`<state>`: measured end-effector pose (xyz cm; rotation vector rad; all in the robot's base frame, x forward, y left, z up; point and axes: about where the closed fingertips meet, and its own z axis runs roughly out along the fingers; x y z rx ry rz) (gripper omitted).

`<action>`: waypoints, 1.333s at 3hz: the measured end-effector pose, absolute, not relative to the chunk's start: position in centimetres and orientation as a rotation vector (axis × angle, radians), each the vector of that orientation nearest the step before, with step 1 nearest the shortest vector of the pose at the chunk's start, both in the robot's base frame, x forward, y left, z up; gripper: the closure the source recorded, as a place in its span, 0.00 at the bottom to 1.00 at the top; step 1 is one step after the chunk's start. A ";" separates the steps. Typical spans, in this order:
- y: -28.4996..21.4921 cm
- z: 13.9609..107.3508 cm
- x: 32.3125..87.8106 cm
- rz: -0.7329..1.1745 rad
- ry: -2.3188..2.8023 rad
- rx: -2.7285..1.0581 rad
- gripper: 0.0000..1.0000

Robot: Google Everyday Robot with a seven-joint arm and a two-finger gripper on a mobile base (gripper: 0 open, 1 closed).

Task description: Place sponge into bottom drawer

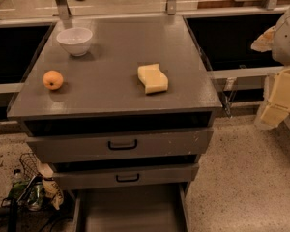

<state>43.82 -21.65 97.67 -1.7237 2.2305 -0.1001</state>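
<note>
The pale yellow sponge (153, 79) with wavy sides lies flat on the grey cabinet top (116, 62), right of centre. The bottom drawer (130, 211) is pulled out under the two upper drawers, and its flat grey floor shows nothing in it. My gripper (279, 100) hangs at the right edge of the view, beside the cabinet and above the level of its top. It is well to the right of the sponge and touches nothing. The frame edge cuts part of it off.
An orange fruit (53, 79) sits at the left of the cabinet top, and a white bowl (75, 40) stands at the back left. Two upper drawers with black handles (122, 144) are slightly ajar. A wire basket (31, 180) with bottles stands on the floor at lower left.
</note>
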 end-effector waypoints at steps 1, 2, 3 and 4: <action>-21.6 97.7 43.8 -0.102 2.229 -1.723 0.00; -20.2 97.7 45.0 -0.090 2.194 -1.764 0.00; -17.8 97.1 46.9 -0.049 2.140 -1.841 0.00; -16.1 96.4 48.1 -0.016 2.108 -1.895 0.00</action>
